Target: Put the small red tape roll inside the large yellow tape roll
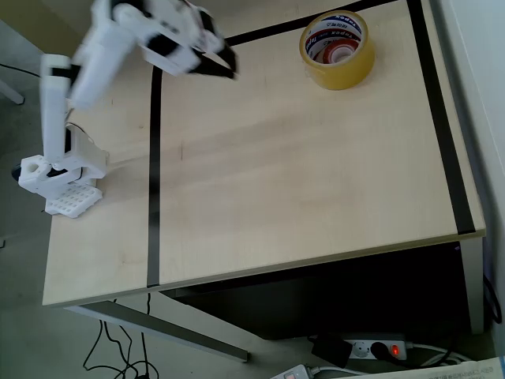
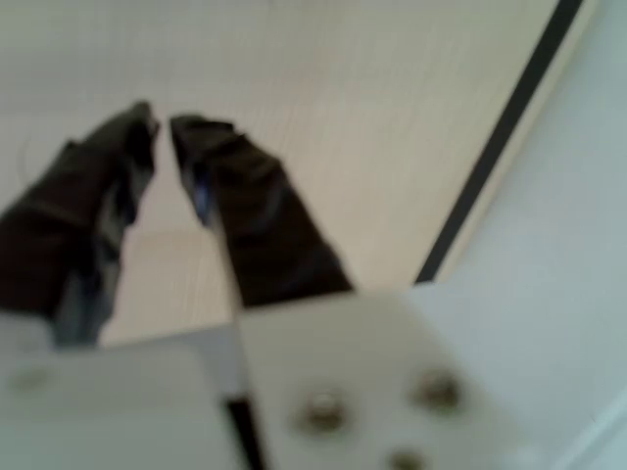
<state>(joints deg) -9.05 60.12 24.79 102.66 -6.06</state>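
The large yellow tape roll (image 1: 337, 50) is lying flat near the counter's (image 1: 300, 181) far right corner in the overhead view, its open bore facing straight up. The small red tape roll (image 1: 342, 52) is sitting inside that bore (a red arc showing against the white core), likewise flat. The gripper (image 1: 223, 65) is hanging blurred over the far left area, well apart from both rolls. In the wrist view the dark fingers (image 2: 265, 215) are nearly closed, tips narrowly apart, holding nothing.
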